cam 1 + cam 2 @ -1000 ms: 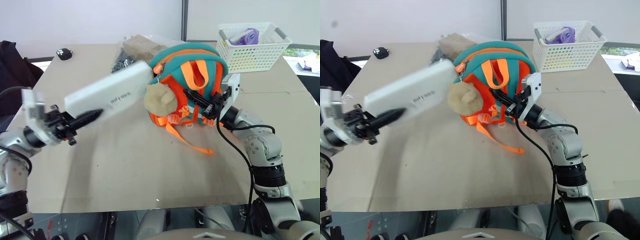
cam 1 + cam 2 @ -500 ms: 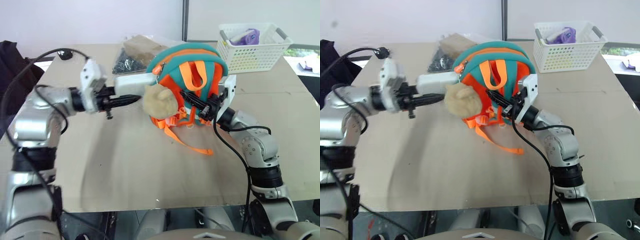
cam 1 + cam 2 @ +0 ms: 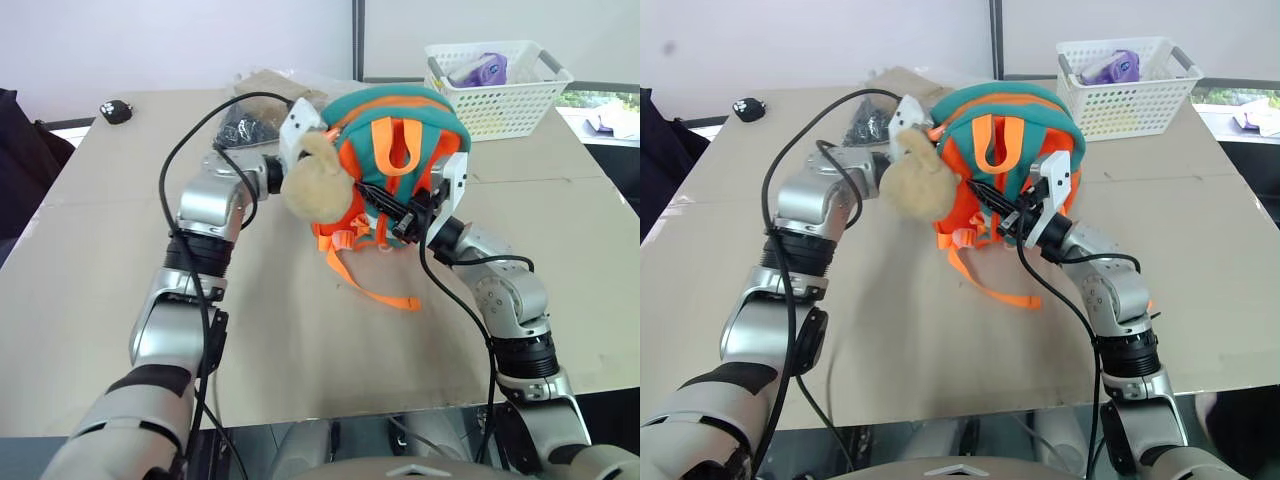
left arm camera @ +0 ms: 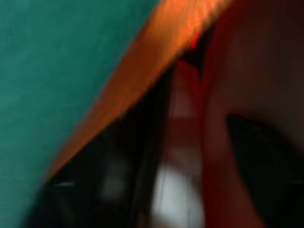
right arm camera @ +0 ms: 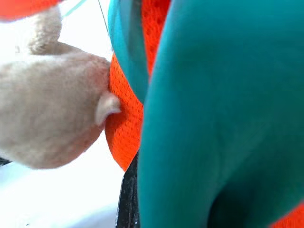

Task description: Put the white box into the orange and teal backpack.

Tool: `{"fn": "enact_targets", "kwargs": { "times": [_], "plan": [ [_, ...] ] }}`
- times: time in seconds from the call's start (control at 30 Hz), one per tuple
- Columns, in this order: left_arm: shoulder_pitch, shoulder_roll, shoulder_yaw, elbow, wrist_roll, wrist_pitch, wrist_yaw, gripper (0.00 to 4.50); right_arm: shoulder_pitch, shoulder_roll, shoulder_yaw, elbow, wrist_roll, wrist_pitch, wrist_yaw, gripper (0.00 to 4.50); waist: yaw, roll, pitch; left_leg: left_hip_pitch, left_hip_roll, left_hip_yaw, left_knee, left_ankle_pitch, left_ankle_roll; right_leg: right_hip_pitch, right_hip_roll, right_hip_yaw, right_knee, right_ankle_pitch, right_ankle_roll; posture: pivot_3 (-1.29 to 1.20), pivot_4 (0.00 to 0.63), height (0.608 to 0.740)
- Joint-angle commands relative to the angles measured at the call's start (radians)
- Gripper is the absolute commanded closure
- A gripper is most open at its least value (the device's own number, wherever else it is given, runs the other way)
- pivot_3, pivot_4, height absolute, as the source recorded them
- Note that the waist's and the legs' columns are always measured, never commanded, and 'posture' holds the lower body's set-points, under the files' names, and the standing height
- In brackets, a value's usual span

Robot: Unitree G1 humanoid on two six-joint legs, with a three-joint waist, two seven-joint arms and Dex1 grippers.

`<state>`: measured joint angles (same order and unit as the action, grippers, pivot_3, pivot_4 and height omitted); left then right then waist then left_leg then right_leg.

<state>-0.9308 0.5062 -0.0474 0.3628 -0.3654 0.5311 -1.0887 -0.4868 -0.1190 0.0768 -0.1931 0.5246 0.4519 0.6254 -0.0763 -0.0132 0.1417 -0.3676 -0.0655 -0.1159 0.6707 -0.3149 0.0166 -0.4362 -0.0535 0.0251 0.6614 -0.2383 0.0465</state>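
Gone from sight is the box, carried with the left gripper [image 3: 300, 140] into the backpack [image 3: 400, 130] behind the plush ball [image 3: 312, 188]; its fingers can't be read. Left wrist: orange lining, pale blur. Right gripper [image 3: 990, 195] stays clamped on a strap.

Backpack [image 3: 400, 150] stood mid-table [image 3: 300, 340]; plush ball [image 3: 313, 187] hung on its left side. Perforated basket [image 3: 495, 90] set behind-right, plastic bag [image 3: 245, 110] behind-left, small dark object [image 3: 115, 111] at far left.
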Motion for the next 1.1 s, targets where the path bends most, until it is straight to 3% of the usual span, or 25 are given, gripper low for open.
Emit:
{"fn": "enact_targets", "kwargs": {
  "times": [0.03, 0.17, 0.23, 0.37, 0.53, 0.7, 0.87, 0.97, 1.1],
  "plan": [
    [0.042, 0.108, 0.155, -0.173, -0.154, 0.104, -0.058, 0.07, 0.006, 0.005, -0.003, -0.044, 0.001, -0.023, -0.016, 4.50, -0.007, 0.000, 0.000, 0.000, 0.000, 0.000, 0.000, 0.000, 0.000, -0.001, 0.000, 0.001, 0.000, 0.000, 0.000, 0.00, 0.150, 0.740],
    [0.135, 0.234, 0.305, -0.297, -0.310, 0.275, -0.061, 0.07, 0.008, 0.003, -0.003, -0.037, -0.006, -0.029, -0.014, 4.50, -0.007, 0.000, 0.000, -0.001, 0.000, -0.001, 0.001, 0.000, 0.000, -0.001, 0.000, 0.001, 0.001, 0.000, 0.000, 0.00, 0.150, 0.740],
    [0.209, 0.297, 0.416, -0.376, -0.462, 0.420, -0.078, 0.07, 0.006, -0.001, -0.004, -0.032, -0.007, -0.028, -0.010, 4.50, -0.001, 0.000, 0.000, -0.001, 0.000, -0.001, 0.000, 0.000, 0.000, -0.001, 0.000, 0.000, 0.000, 0.000, 0.000, 0.00, 0.150, 0.740],
    [0.314, 0.326, 0.539, -0.488, -0.648, 0.595, 0.007, 0.07, 0.000, -0.010, 0.002, -0.018, -0.010, -0.032, 0.005, 4.50, 0.013, 0.000, 0.000, 0.000, 0.000, -0.002, 0.001, 0.000, 0.000, 0.000, -0.001, 0.000, 0.000, 0.000, 0.000, 0.00, 0.150, 0.740],
    [0.455, 0.334, 0.482, -0.690, -0.669, 0.635, 0.122, 0.07, -0.007, -0.010, 0.007, -0.008, -0.011, -0.036, 0.008, 4.50, 0.030, 0.000, 0.000, 0.001, -0.001, -0.004, 0.003, 0.000, 0.000, 0.004, -0.001, 0.001, 0.000, 0.000, 0.000, 0.00, 0.150, 0.740],
    [0.469, 0.241, 0.390, -0.796, -0.645, 0.581, 0.270, 0.07, -0.006, -0.002, 0.011, -0.011, -0.009, -0.037, 0.001, 4.50, 0.035, 0.000, 0.000, 0.001, 0.000, -0.004, 0.003, 0.000, 0.000, 0.004, -0.001, 0.001, -0.001, 0.000, 0.000, 0.00, 0.150, 0.740],
    [0.444, 0.186, 0.339, -0.737, -0.573, 0.498, 0.349, 0.07, 0.000, 0.004, 0.019, -0.016, -0.007, -0.036, -0.003, 4.50, 0.032, 0.000, 0.000, 0.002, 0.000, -0.002, 0.002, 0.000, 0.000, 0.003, 0.000, 0.001, 0.000, 0.000, 0.000, 0.00, 0.150, 0.740],
    [0.443, 0.177, 0.325, -0.704, -0.534, 0.464, 0.377, 1.01, 0.003, 0.006, 0.022, -0.018, -0.007, -0.036, -0.004, 4.50, 0.033, 0.000, 0.000, 0.003, 0.000, -0.001, 0.001, 0.000, 0.000, 0.003, 0.000, 0.001, 0.000, 0.000, 0.000, 0.00, 0.150, 0.740],
    [0.441, 0.165, 0.332, -0.697, -0.544, 0.442, 0.389, 3.00, 0.004, 0.009, 0.024, -0.019, -0.007, -0.037, -0.005, 4.50, 0.034, 0.000, 0.000, 0.003, 0.000, -0.001, 0.001, 0.000, 0.000, 0.003, 0.000, 0.000, 0.000, 0.000, 0.000, 0.00, 0.150, 0.740]
  ]
}}
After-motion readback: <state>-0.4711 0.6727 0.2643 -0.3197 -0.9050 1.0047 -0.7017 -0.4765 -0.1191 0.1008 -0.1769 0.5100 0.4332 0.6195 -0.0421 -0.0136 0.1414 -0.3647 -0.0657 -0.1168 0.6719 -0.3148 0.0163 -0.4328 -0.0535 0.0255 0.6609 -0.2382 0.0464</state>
